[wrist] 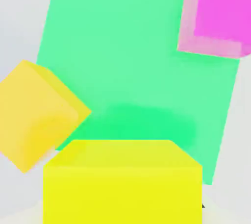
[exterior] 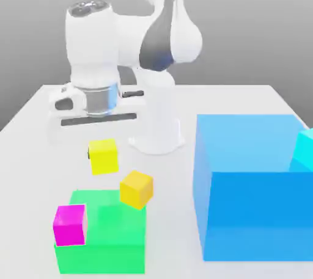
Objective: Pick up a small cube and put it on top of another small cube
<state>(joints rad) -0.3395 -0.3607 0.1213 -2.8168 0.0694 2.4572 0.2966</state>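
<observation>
Below your gripper (exterior: 103, 149) sits the lemon-yellow cube (exterior: 103, 156) (fingers hidden); grip can't be told; blue block (exterior: 254, 210) cropped.

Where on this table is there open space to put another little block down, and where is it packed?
Bare table runs between the green block and the big blue block, and along the exterior view's left edge. It is crowded around the green block: the magenta cube, orange-yellow cube and lemon-yellow cube cluster there.

Bright, even, glare-free simulator light; soft blurred shadow on the green block (wrist: 137, 71); slightly soft edges.
</observation>
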